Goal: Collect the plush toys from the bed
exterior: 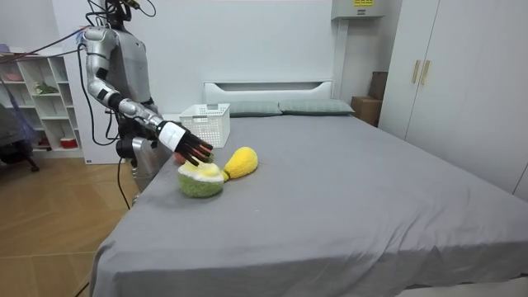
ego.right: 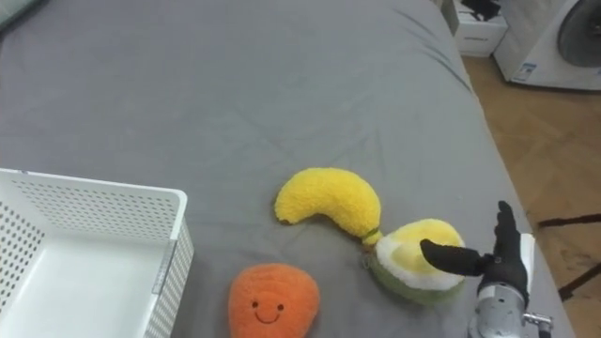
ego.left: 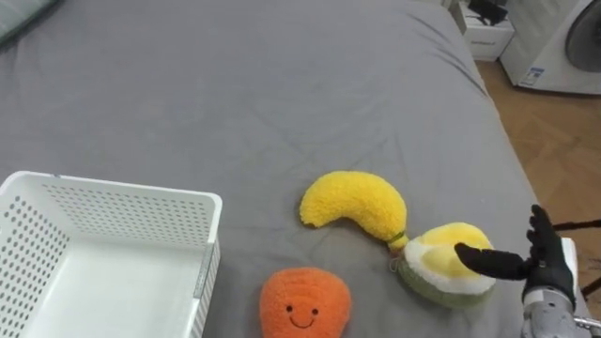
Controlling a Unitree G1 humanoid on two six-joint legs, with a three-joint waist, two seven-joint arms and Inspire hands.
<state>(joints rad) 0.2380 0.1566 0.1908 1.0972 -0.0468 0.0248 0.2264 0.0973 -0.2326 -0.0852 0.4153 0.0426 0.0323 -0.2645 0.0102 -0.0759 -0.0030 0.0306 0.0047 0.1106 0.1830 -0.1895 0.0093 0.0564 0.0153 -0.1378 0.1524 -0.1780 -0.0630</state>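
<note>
Grey bedsheet (ego.left: pixel 282 94) lies flat ahead of me, with wooden floor (ego.left: pixel 554 141) and a washing machine (ego.left: pixel 568 38) past its right edge. My right hand (ego.left: pixel 549 272) is by that edge, fingers straight and spread, thumb held above the green-and-yellow plush toy (ego.left: pixel 437 274) just to its left, gripping nothing. The plush banana (ego.left: pixel 357 202) curves up-left from that toy, tip touching it. The orange plush (ego.left: pixel 302 300) sits closer to the white basket (ego.left: pixel 122 202), far left.
</note>
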